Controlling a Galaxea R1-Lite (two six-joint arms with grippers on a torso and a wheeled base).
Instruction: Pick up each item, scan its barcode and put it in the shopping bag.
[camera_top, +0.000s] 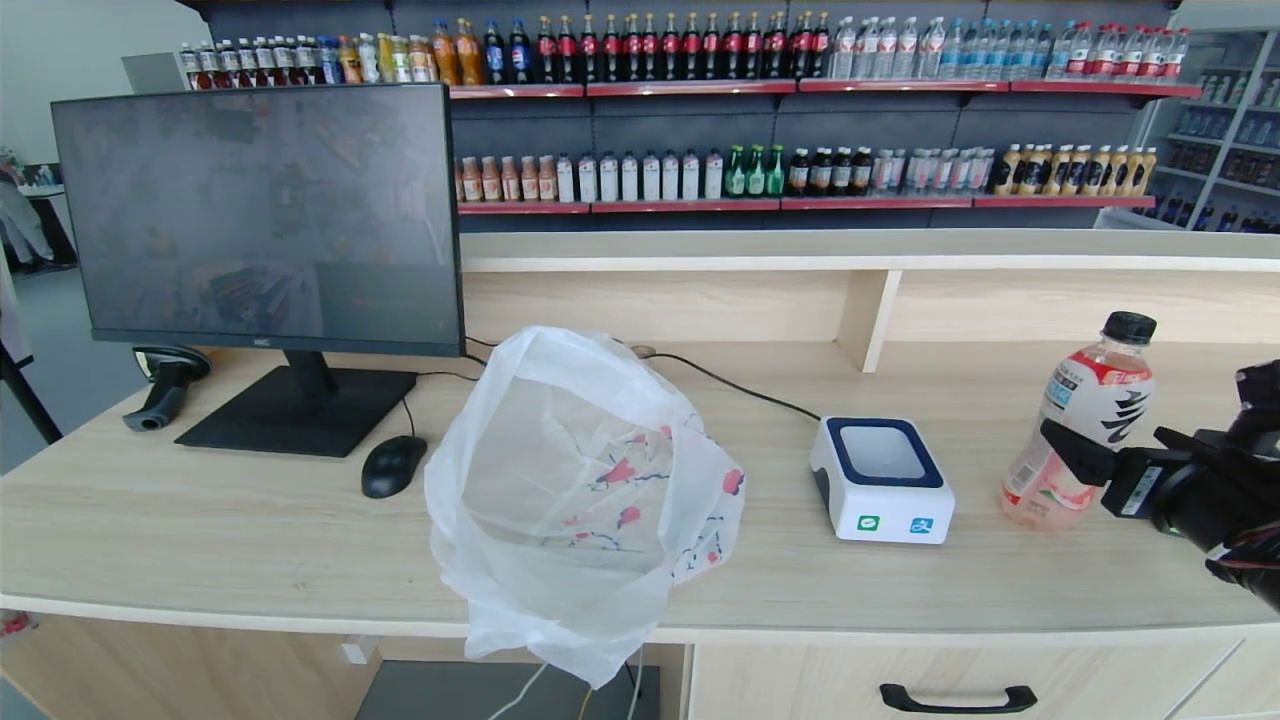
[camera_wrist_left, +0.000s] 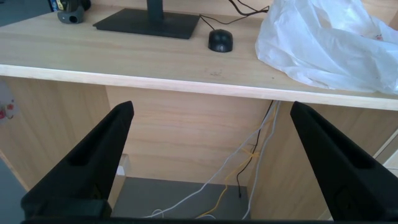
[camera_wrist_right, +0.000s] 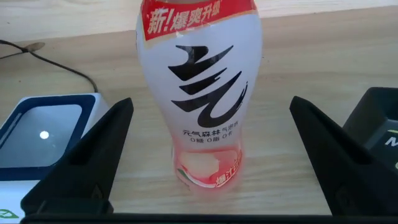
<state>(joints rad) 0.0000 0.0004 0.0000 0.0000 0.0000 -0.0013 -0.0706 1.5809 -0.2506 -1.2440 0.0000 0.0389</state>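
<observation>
- At our far left, our left gripper (camera_wrist_left: 212, 106) hangs low in front of the tabletop's (camera_top: 200, 540) front edge. Its fingers are spread wide and hold nothing. We judge it parked clear while the other arm works.
- On the tabletop's left stands a dark monitor (camera_top: 260, 215). A handheld scanner (camera_top: 160, 385) is partly hidden under its corner, and a black mouse (camera_top: 392, 465) lies in front. None looks part of this step.
- In the middle the white shopping bag (camera_top: 580, 490) slumps with its mouth gaping upward, probably so items can be dropped in. Its lower part spills over the front edge. The plastic is cloudy, so we cannot tell whether anything lies inside.
- Right of the bag sits a small white barcode scanner (camera_top: 880, 480), window facing up. It lies between bottle and bag, so an item can pass it on the way.
- Farther right the pink drink bottle (camera_top: 1085, 430) stands upright and capped on the tabletop.
- Our right gripper (camera_wrist_right: 211, 106) is level with the bottle's lower half. Its fingers are spread to either side, apparently not touching, ready to close. A barcode shows on the label's lower left side.
</observation>
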